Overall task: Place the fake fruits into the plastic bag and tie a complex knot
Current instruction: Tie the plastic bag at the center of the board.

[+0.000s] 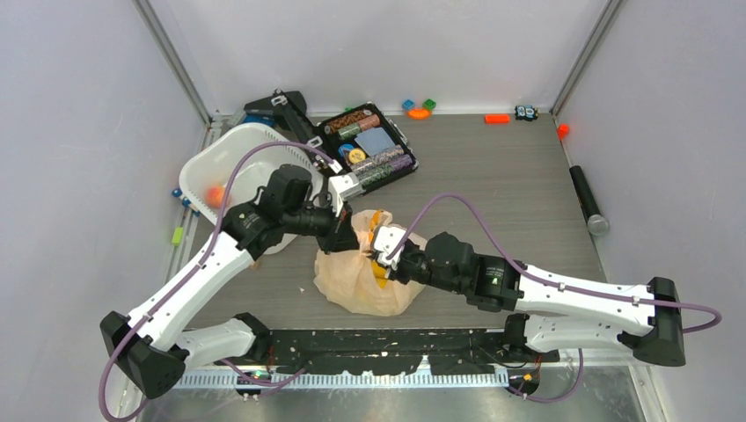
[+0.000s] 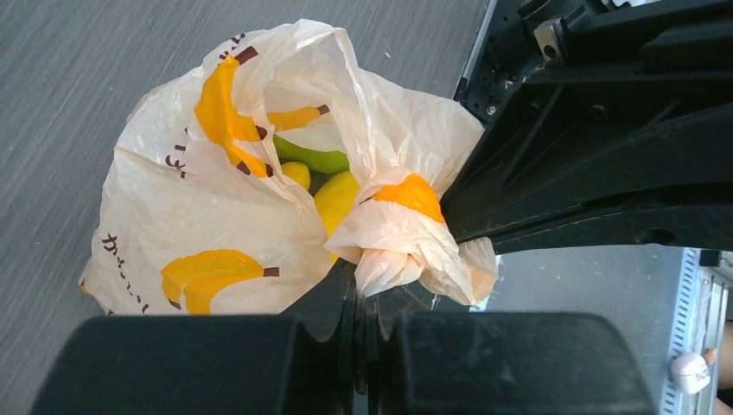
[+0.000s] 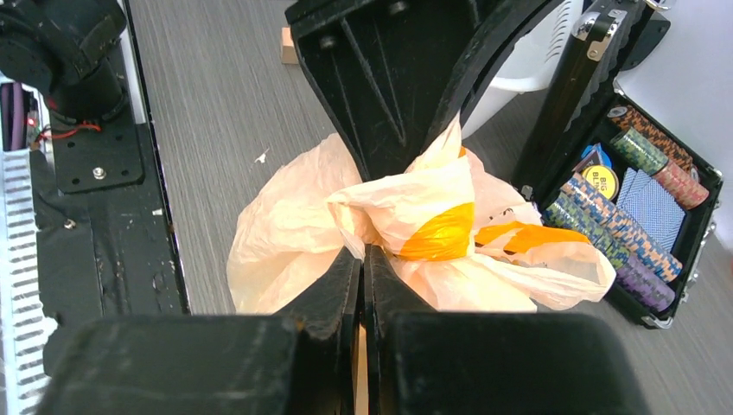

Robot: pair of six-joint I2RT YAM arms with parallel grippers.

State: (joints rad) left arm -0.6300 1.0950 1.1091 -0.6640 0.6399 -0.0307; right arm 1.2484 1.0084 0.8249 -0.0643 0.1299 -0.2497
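Observation:
The plastic bag lies on the table between the arms, pale peach with yellow-orange prints. Through its mouth in the left wrist view I see fake fruits: a green one and a yellow one. My left gripper is shut on a bunched strip of the plastic bag at its top. My right gripper is shut on bunched bag plastic too, facing the left gripper. In the top view the left gripper and the right gripper meet above the bag.
A white tub at the back left holds a small orange fruit. An open black case of poker chips stands behind the bag. Small toy blocks and an orange piece lie at the back wall. A black cylinder lies at the right.

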